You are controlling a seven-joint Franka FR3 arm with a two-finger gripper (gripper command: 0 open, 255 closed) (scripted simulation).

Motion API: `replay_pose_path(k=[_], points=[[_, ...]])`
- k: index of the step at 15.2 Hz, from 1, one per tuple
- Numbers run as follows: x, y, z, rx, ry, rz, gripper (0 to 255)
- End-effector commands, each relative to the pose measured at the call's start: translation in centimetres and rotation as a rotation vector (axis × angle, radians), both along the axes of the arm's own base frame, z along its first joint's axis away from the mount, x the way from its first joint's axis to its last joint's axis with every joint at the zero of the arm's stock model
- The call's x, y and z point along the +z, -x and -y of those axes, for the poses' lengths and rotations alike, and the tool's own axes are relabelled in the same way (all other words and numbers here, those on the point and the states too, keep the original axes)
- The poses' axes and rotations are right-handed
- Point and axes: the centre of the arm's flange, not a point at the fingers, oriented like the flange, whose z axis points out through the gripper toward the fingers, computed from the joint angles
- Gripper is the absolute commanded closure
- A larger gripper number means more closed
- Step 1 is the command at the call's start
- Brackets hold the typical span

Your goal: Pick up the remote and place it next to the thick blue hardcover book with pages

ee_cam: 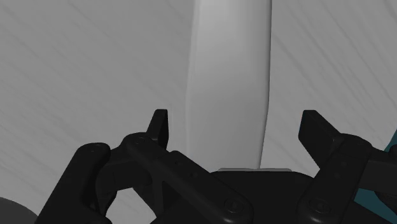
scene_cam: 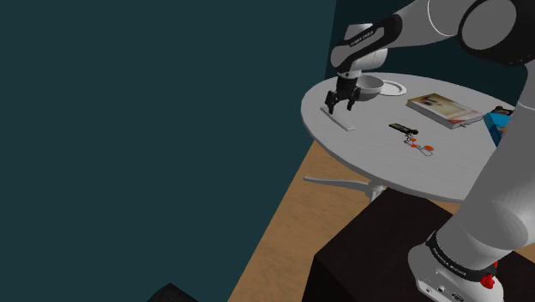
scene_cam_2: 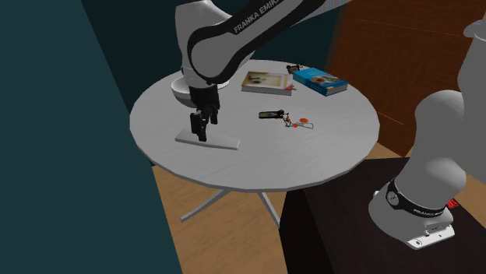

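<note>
Simulator render of a white Franka arm reaching over a round grey table [scene_cam: 369, 163] w/ a pale pedestal base, on a wood floor beside a dark teal wall.

The black gripper [scene_cam: 339, 107] points down at the table's edge on the shoulder view's left, directly above the remote [scene_cam: 342, 119]. The remote is drawn as a plain white, flat, long bar lying on the tabletop. In the second exterior view the gripper [scene_cam_2: 201, 129] hangs just over one end of the remote [scene_cam_2: 212, 141]; the rest of the bar runs toward that view's right.

Wrist view: the fingers [ee_cam: 159, 125] stand wide apart, one on each side of the remote [ee_cam: 229, 76]. Bare gaps show between both tips and the bar, so nothing is gripped.

Just behind the gripper sits a white bowl [scene_cam_2: 178, 87], w/ a white plate [scene_cam: 393, 87] beside it. Near the table's middle lies a small dark fob w/ orange-red tags [scene_cam_2: 287, 118]. At the far side are a flat book w/ a tan-and-white cover [scene_cam_2: 265, 80] and, right next to it, the thick blue book [scene_cam_2: 321, 81] w/ pale page edges, well apart from the remote.

The dark stand [scene_cam_2: 343, 226] sits at lower right.
</note>
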Motion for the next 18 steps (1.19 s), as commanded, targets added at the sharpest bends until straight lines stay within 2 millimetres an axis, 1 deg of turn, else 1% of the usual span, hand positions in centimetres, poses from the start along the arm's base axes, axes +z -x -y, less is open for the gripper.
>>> replay_pose_path(k=[1,6,13,14,18], points=[[-1.1,-0.2,0.2,-0.003,0.001,0.001,0],[-3.5,-0.2,0.2,-0.003,0.001,0.001,0],[-3.5,-0.2,0.2,-0.002,0.001,0.001,0],[-3.5,-0.2,0.2,-0.002,0.001,0.001,255],[-3.5,-0.2,0.2,-0.003,0.001,0.001,255]])
